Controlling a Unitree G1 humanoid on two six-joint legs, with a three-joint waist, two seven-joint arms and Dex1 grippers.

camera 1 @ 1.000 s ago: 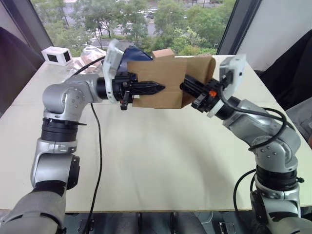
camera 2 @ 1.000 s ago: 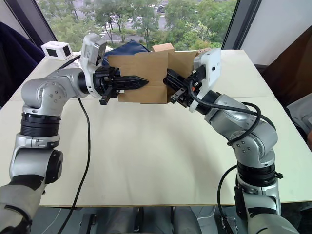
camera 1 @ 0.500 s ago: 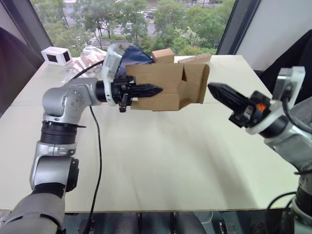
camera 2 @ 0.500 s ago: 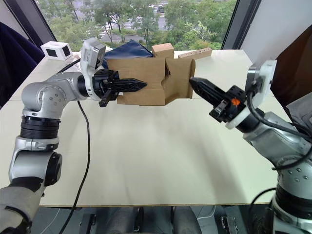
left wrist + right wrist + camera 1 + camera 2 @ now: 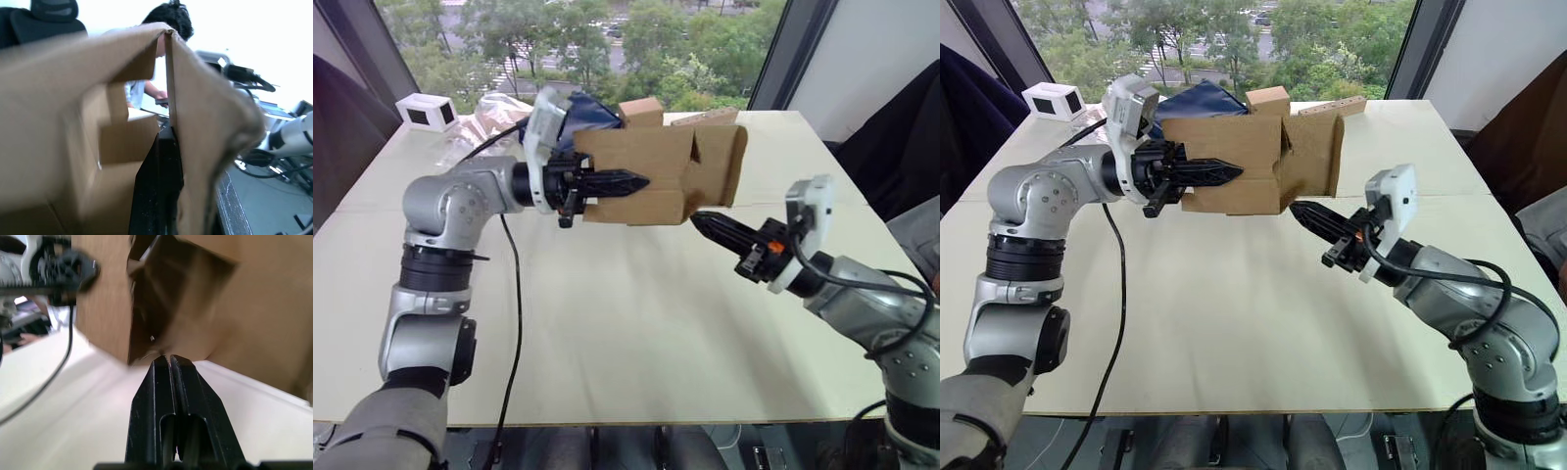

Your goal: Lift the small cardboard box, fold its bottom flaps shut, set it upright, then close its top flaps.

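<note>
Left eye view: the left hand point(image 5: 631, 181) grips the small cardboard box point(image 5: 646, 176) by its near wall and holds it in the air above the counter point(image 5: 607, 323), toward 12 o'clock of the picture. The box lies on its side. Its open end faces 3 o'clock, where one of the bottom flaps point(image 5: 722, 166) stands out beside a notch. The right hand point(image 5: 698, 221), its fingers pressed together on nothing, points at the box's lower corner from 4 o'clock, just beneath it.

Right eye view: a second brown box point(image 5: 1268, 99) sits at 12 o'clock behind the held one, beside a navy pouch point(image 5: 1197, 99). A cardboard strip point(image 5: 1332, 106) lies at 1 o'clock and a white case point(image 5: 1054, 100) at 10 o'clock.

Left wrist view: a black finger lies against the inside of the cardboard wall; a person sits beyond the box.

Right wrist view: the closed fingertips point(image 5: 168, 363) sit just below the box's open end.
</note>
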